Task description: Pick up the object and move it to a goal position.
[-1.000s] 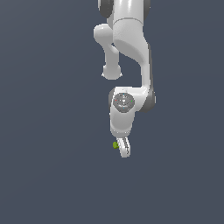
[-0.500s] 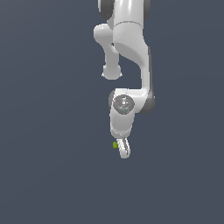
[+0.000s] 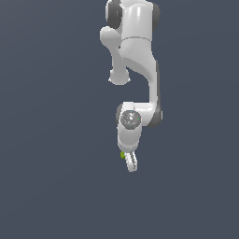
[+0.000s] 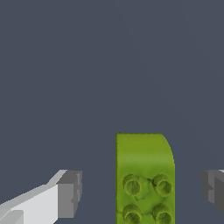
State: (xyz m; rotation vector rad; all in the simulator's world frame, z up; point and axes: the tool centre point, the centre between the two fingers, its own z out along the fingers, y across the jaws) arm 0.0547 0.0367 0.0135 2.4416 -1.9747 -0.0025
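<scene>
The object (image 4: 144, 179) is a small yellow-green studded block with one rounded corner, lying on the dark grey floor. In the wrist view it sits between my gripper's (image 4: 142, 192) two grey fingertips (image 4: 69, 194), with a gap on each side, so the gripper is open and not touching it. In the exterior view the object (image 3: 123, 154) shows only as a tiny green speck beside the white gripper (image 3: 131, 162), which points downward at the end of the arm.
The white arm (image 3: 137, 56) hangs down from the top of the exterior view. A plain dark grey surface (image 3: 56, 177) fills everything around it.
</scene>
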